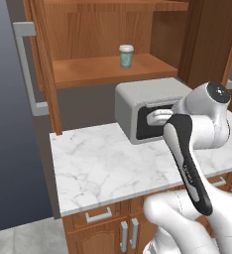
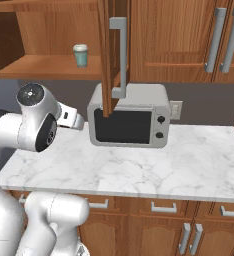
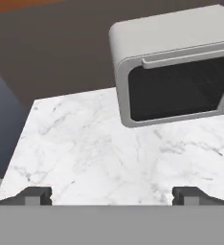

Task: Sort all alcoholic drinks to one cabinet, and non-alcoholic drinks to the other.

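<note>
The teal cup (image 1: 126,56) stands on the open cabinet's shelf (image 1: 88,71), above and left of the microwave (image 1: 138,109). The gripper (image 3: 112,195) hangs over the marble desk (image 1: 103,163) before the microwave, jaws wide apart, holding nothing. Judged between placements; next it must find another drink.

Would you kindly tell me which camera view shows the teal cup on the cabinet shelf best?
The left base view: the teal cup stands unobstructed, upright on the open cabinet's lower shelf. The right base view shows it too, smaller and off to the side.
</note>
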